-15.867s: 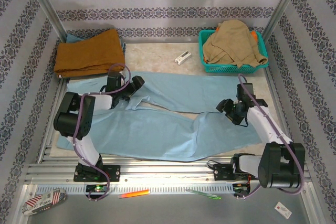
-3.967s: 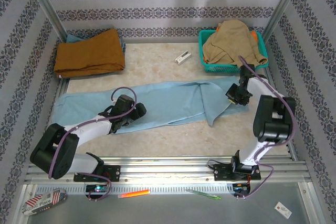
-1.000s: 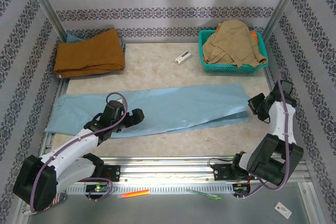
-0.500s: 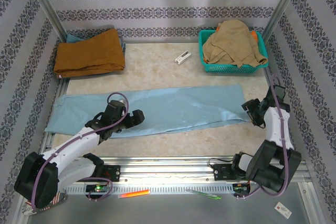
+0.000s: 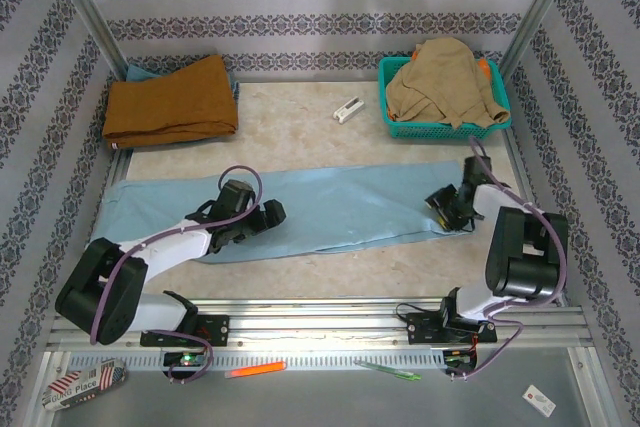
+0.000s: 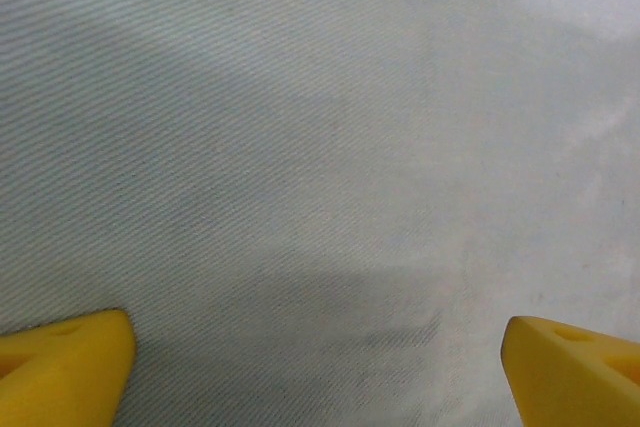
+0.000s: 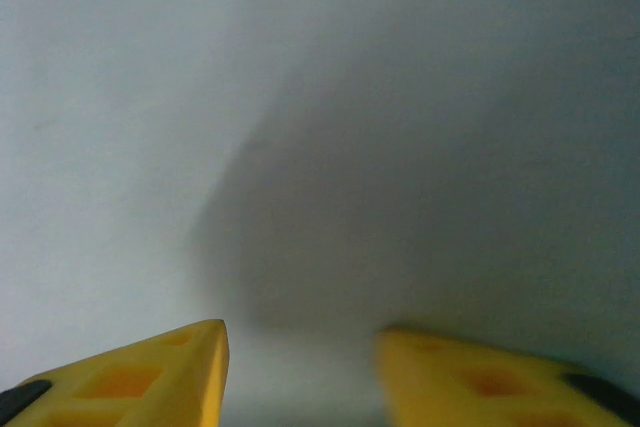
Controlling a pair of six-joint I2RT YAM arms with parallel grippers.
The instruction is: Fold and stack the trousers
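My left claw (image 6: 315,327) stands wide open over the middle of the trousers (image 5: 350,202). My right claw (image 7: 300,337) is half open at their right end. They lie in a long flat strip on the table (image 5: 300,127). The cloth looks thin, light and floppy, so I would pinch an end edge.

I'm seeing several cloth things in here, among them one pair of sky-blue trousers (image 5: 340,205), one rust-orange cloth (image 5: 170,99) and one tan cloth (image 5: 445,82). One teal basket (image 5: 445,130) is holding that tan one. One small white object (image 5: 347,109) is lying on the tabletop. Two robot arms are working, the left arm (image 5: 160,247) and the right arm (image 5: 520,247), each carrying one gripper, so two in all: the left gripper (image 5: 265,215) and the right gripper (image 5: 445,209). On the near ledge four small things are lying — one orange marker (image 5: 256,370), one green pen (image 5: 390,370), one flag-printed item (image 5: 85,383) and one white card (image 5: 538,401).
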